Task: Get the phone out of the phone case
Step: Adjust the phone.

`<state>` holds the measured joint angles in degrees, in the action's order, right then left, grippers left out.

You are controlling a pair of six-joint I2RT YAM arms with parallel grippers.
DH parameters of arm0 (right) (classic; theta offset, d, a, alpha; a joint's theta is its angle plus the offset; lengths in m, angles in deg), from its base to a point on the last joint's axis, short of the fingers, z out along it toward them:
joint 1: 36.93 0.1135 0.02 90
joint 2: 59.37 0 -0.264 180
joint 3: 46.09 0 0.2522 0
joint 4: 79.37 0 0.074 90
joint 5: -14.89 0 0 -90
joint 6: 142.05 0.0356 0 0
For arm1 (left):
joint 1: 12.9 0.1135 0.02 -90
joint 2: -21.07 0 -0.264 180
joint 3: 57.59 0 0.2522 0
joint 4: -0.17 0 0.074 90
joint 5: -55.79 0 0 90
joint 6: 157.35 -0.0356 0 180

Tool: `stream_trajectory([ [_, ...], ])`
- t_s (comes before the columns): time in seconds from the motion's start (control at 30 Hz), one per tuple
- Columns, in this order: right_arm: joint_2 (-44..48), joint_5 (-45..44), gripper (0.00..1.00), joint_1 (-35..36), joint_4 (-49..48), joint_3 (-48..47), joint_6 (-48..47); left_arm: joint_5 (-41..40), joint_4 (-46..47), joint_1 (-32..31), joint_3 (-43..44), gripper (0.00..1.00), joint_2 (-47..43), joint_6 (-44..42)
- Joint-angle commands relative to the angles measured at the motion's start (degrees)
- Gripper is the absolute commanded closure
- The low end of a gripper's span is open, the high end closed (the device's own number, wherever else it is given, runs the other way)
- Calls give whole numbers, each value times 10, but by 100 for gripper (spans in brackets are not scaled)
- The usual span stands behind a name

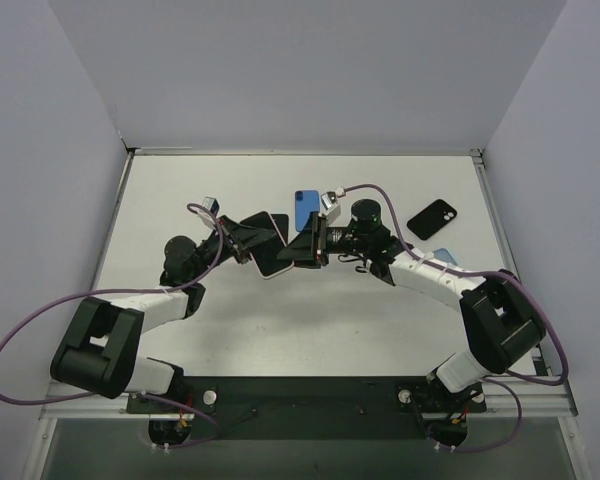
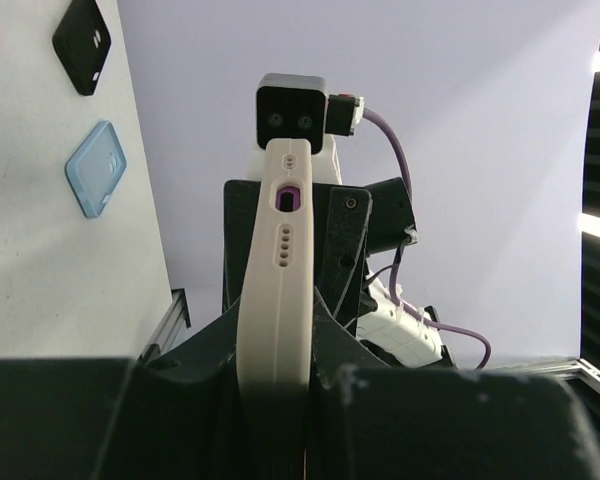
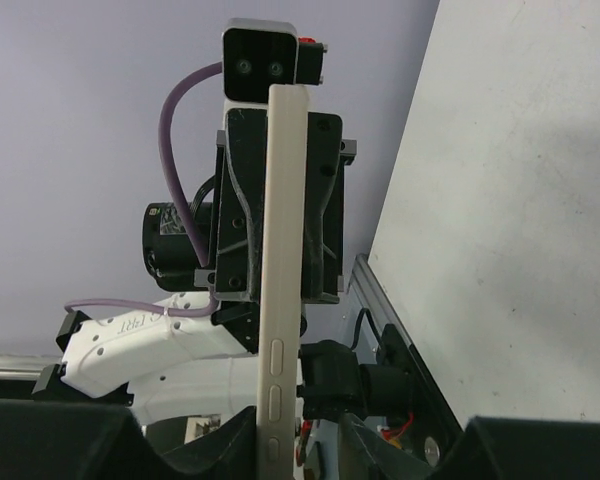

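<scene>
Your left hand [image 2: 275,360] is clamped on the phone case [image 2: 277,270], held above the counter [image 1: 280,330] between the arms. Your right hand [image 3: 296,435] straddles its opposite end, but it is not gripping yet. The phone [image 2: 285,199] is not out yet, so the removal itself remains.

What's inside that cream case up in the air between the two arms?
Through the slot in the end of the case, a purple sliver shows, probably the phone. Its black screen shows in the open front of the case, partly covered by the grippers.
</scene>
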<state>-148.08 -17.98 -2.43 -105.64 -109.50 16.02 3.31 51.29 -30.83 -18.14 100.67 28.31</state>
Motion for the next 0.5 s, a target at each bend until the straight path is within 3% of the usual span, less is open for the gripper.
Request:
stream_trajectory([
  [0.0,48,-45,72,8,-32,29,8,-30,23,6,4,100,-34,-1],
  [0.2,60,-69,95,7,-62,53,28,-32,16,10,8,100,-35,-6],
  [0.27,54,-63,91,7,-100,56,57,-32,14,11,10,100,-35,-7],
  [0.37,50,-67,73,6,-150,69,99,-32,11,18,9,100,-35,-8],
  [0.47,50,-70,77,7,-179,81,118,-37,6,20,9,100,-37,-11],
])
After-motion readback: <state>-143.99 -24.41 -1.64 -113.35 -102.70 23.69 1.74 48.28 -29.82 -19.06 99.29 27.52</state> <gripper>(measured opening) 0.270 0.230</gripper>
